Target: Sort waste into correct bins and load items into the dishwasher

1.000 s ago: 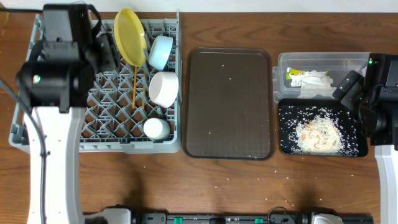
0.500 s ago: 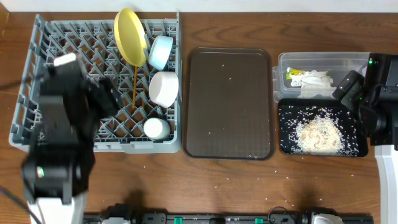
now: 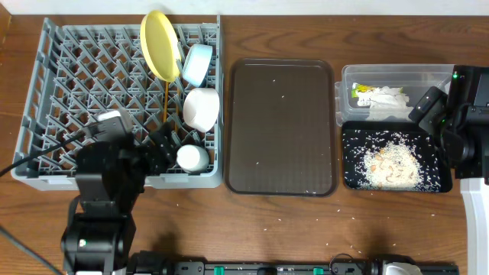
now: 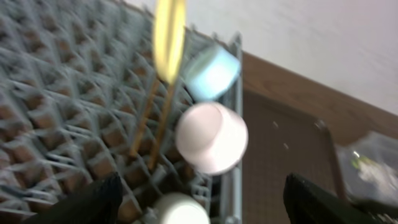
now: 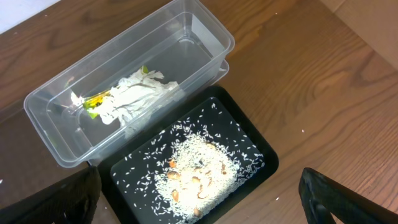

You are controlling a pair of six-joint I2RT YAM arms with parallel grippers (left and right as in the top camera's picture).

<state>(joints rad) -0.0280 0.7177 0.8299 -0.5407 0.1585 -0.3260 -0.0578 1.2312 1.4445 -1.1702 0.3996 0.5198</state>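
Left gripper (image 3: pixel 163 143) lowered; rack (image 3: pixel 76 69) holds two bowls (image 3: pixel 201 108).

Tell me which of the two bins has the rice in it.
The black tray, nearer the table's front edge, holds the rice; the clear tub behind it holds crumpled paper and a wrapper.
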